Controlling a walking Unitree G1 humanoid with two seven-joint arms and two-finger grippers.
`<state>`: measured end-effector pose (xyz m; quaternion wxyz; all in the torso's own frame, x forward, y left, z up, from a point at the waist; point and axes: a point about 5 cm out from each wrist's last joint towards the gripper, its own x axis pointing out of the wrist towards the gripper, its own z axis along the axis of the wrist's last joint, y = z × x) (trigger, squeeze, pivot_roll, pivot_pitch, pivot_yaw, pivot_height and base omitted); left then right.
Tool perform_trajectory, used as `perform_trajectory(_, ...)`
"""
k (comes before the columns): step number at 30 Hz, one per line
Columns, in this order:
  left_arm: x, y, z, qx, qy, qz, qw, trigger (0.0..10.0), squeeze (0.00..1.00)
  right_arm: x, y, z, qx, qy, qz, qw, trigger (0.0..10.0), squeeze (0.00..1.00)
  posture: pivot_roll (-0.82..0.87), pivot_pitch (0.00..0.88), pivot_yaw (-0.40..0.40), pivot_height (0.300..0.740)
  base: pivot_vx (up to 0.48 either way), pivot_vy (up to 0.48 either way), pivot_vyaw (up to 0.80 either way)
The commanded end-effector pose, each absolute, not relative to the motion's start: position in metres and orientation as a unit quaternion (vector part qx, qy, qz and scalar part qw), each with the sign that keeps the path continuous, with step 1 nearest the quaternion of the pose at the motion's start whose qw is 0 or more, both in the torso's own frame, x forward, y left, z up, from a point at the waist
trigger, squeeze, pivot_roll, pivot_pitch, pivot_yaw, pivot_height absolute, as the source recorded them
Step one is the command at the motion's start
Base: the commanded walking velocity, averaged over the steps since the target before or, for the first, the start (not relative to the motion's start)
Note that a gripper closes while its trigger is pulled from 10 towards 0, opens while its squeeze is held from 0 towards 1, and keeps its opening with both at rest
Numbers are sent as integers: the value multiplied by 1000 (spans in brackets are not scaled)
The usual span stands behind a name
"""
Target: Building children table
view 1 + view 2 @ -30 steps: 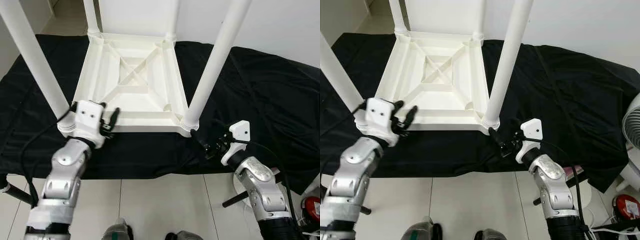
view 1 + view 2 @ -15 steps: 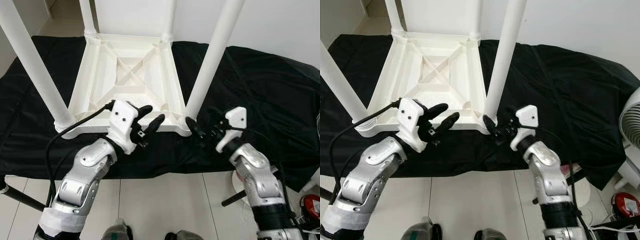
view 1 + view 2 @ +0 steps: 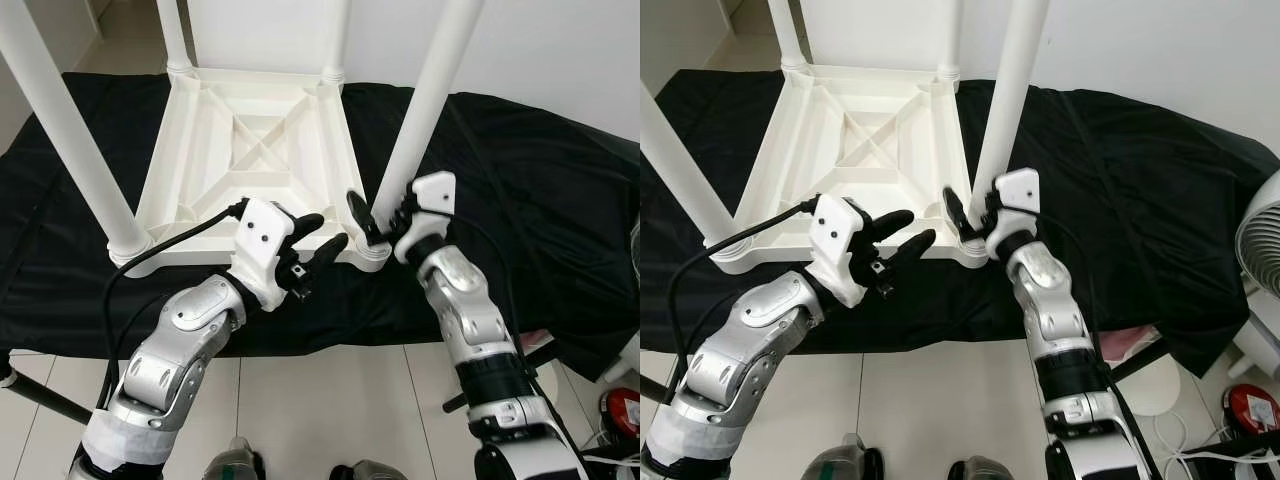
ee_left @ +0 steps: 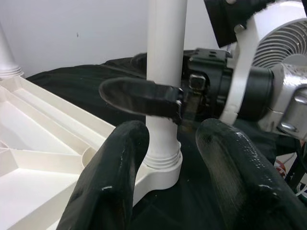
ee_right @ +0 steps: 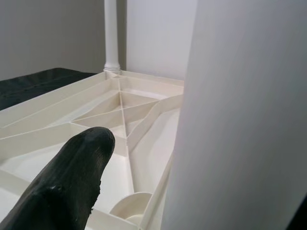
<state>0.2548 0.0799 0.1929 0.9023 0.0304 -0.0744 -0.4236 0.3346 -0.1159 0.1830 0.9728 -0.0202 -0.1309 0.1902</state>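
**A:** Two grippers are now crowded at the near right corner of the upturned white table (image 3: 262, 150), which lies top-down on the black cloth (image 3: 540, 190) with its four legs standing up. What moved?

**B:** Both arms. A second ago the left gripper (image 3: 322, 238) sat at the near left leg (image 3: 70, 140) and the right one hung off the table's near right edge, over the cloth. Since then the left has swung across along the near rim, and its black fingers (image 4: 120, 158) are spread apart, aimed at the base of the near right leg (image 3: 425, 110) without touching it.

**A:** And the right gripper (image 3: 372, 218)?

**B:** It has risen and closed in on that same leg. Its fingers stand apart, one on either side of the leg just above the socket (image 4: 160, 167); the left wrist view shows one finger (image 4: 139, 98) lying across the front of the leg. Whether they press on it yet, I cannot tell.

**A:** So what does that mean for the build?

**B:** I'd judge the last leg is being seated or tightened. Farther back, the two far legs (image 3: 172, 35) already stand in their corners.
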Motion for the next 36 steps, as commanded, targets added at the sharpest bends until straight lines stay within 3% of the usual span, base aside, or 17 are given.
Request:
perform_trajectory(1, 249, 74, 191, 34, -68, -478, 875, 10000, 0, 336, -119, 180, -23, -126, 172, 977, 10000, 0, 107, 0, -65, 740, 0, 0, 0)
perform_trajectory(17, 250, 72, 192, 32, -64, -478, 876, 10000, 0, 337, -111, 204, -16, -170, 156, 973, 10000, 0, 99, 0, -64, 740, 0, 0, 0)
perform_trajectory(18, 250, 72, 192, 30, -64, -477, 876, 10000, 0, 336, -110, 206, -19, -174, 157, 972, 667, 0, 98, 0, -66, 740, 0, 0, 0)
perform_trajectory(21, 250, 72, 192, 30, -64, -477, 876, 10000, 0, 336, -109, 208, -23, -179, 158, 971, 667, 0, 98, 0, -66, 740, 0, 0, 0)
perform_trajectory(22, 250, 72, 193, 29, -64, -476, 876, 10000, 0, 335, -108, 210, -25, -184, 153, 971, 10000, 0, 99, 0, -68, 740, 0, 0, 0)
perform_trajectory(34, 251, 72, 193, 25, -63, -473, 879, 10000, 0, 334, -107, 215, -36, -190, 134, 972, 10000, 0, 99, 0, -68, 740, 0, 0, 0)
perform_trajectory(35, 251, 72, 193, 25, -63, -473, 879, 10000, 0, 335, -106, 214, -30, -185, 137, 973, 8235, 0, 99, 0, -68, 740, 0, 0, 0)
perform_trajectory(36, 251, 72, 193, 25, -63, -473, 879, 10000, 0, 335, -106, 214, -30, -185, 137, 973, 8235, 0, 99, 0, -68, 740, 0, 0, 0)
